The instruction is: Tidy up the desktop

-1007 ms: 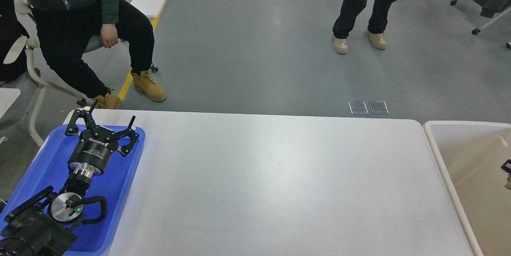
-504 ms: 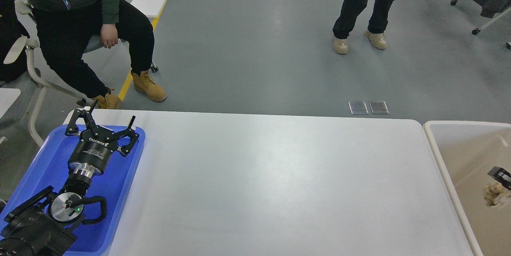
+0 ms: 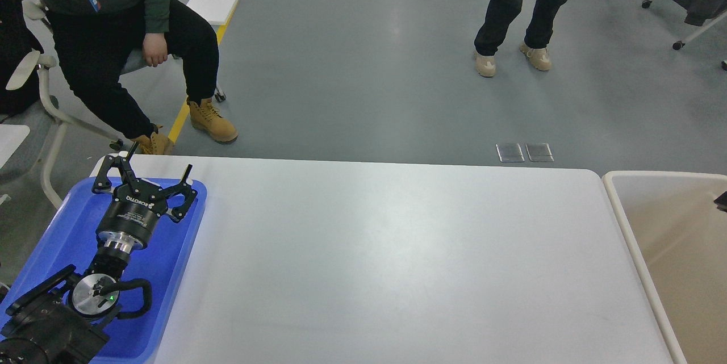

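Note:
The white desktop (image 3: pixel 386 262) fills the middle of the head view and nothing lies on it. My left gripper (image 3: pixel 162 158) is open and empty, its fingers spread above the far end of the blue tray (image 3: pixel 62 227) at the desktop's left end. Of my right arm only a small dark piece (image 3: pixel 722 201) shows at the right edge, over the beige bin (image 3: pixel 681 239). Its fingers cannot be told apart.
The beige bin with a cream rim stands off the desktop's right end. A seated person (image 3: pixel 113 40) and chair are beyond the far left corner. Another person (image 3: pixel 522 6) stands on the grey floor further back.
My right gripper held a crumpled beige wad over the bin half a second ago. It has since moved up and right, nearly out of view, and the wad no longer shows. The left arm has not moved.

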You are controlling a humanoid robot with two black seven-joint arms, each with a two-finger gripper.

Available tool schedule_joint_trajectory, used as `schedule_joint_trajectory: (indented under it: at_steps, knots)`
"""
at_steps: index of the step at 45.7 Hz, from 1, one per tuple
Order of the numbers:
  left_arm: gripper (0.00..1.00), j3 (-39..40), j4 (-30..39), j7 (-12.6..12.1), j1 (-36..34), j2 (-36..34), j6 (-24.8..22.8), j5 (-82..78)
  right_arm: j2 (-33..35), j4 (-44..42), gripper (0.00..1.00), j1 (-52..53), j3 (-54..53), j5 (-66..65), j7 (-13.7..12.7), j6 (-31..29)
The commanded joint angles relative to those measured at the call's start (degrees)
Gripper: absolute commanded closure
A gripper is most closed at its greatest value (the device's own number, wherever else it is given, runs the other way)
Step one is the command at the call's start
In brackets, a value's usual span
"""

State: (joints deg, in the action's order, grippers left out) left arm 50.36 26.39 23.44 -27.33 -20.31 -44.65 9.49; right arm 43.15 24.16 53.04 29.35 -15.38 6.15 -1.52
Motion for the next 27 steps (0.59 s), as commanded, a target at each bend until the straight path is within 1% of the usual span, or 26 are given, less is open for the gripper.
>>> schedule_joint_trajectory:
  at_steps: [1,10,22,27]
  knots:
    - [0.01,0.0,0.06,-0.06,0.0,0.01,0.0,0.0,5.01,5.38,0.0,9.8,-1.14,0.7,0.0,-0.15]
    - [0.01,0.0,0.06,-0.06,0.0,0.01,0.0,0.0,5.1,5.99,0.0,16.21,0.53,0.44,0.0,-0.32]
    - [0.01,0.0,-0.02,-0.06,0.0,0.01,0.0,0.0,5.89,14.25,0.0,24.92,1.15,0.53,0.0,-0.41]
    - [0.01,0.0,0.06,-0.06,0.0,0.01,0.0,0.0,5.63,17.94,0.0,27.29,1.06,0.53,0.0,-1.55]
